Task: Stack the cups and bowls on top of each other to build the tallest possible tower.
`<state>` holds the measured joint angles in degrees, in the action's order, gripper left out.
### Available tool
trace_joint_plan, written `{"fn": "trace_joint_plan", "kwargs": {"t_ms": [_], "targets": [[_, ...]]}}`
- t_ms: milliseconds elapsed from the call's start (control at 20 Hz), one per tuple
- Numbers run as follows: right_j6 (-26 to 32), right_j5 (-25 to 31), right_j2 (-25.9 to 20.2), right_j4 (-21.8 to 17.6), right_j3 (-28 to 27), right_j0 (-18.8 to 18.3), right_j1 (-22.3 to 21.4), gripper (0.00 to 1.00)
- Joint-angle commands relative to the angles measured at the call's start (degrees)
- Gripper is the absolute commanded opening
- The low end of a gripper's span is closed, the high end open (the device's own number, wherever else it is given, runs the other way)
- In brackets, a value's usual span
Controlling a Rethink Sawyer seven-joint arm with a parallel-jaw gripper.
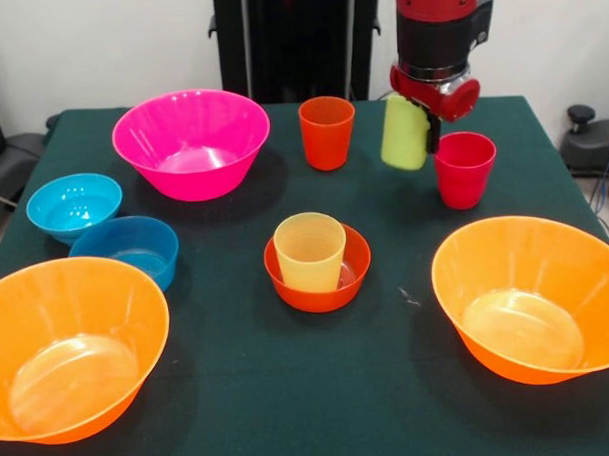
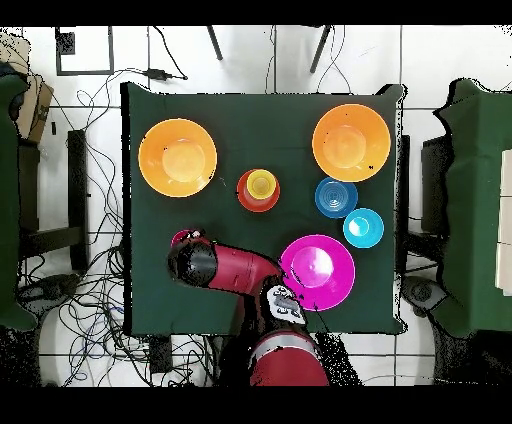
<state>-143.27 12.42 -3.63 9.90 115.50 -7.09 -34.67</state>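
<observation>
My gripper (image 1: 413, 119) is shut on the lime green cup (image 1: 404, 134) and holds it off the table, just left of the red-pink cup (image 1: 464, 168). The orange cup (image 1: 327, 132) stands further left. The pale yellow cup (image 1: 309, 252) stands inside the small red-orange bowl (image 1: 317, 283) at mid table. The magenta bowl (image 1: 191, 142), light blue bowl (image 1: 74, 206), darker blue bowl (image 1: 130, 249) and two large orange bowls (image 1: 69, 346) (image 1: 532, 295) stand apart. In the overhead view the arm (image 2: 225, 268) hides the gripper and the lime cup.
The overhead view shows the orange bowls (image 2: 177, 157) (image 2: 350, 142), the yellow cup (image 2: 261, 184), the blue bowls (image 2: 336, 197) (image 2: 363, 228), the magenta bowl (image 2: 317, 271) and the rim of the red-pink cup (image 2: 180, 238). Cables lie on the floor around the table.
</observation>
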Motion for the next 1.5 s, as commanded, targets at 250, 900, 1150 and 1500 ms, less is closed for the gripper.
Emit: {"fn": "trace_joint_plan", "kwargs": {"t_ms": [250, 900, 1150, 1500], "targets": [[-4.5, -4.0, -3.4, -1.1, -0.8, 0.2, 7.0, 0.0], [-4.5, -3.5, -1.4, -1.0, -2.0, 2.1, 7.2, 0.0], [-4.3, -3.2, -1.4, -1.0, -2.3, 2.1, 7.3, 0.0], [-4.1, -1.4, -0.8, -0.7, -3.0, 2.6, 6.6, 0.0]]}}
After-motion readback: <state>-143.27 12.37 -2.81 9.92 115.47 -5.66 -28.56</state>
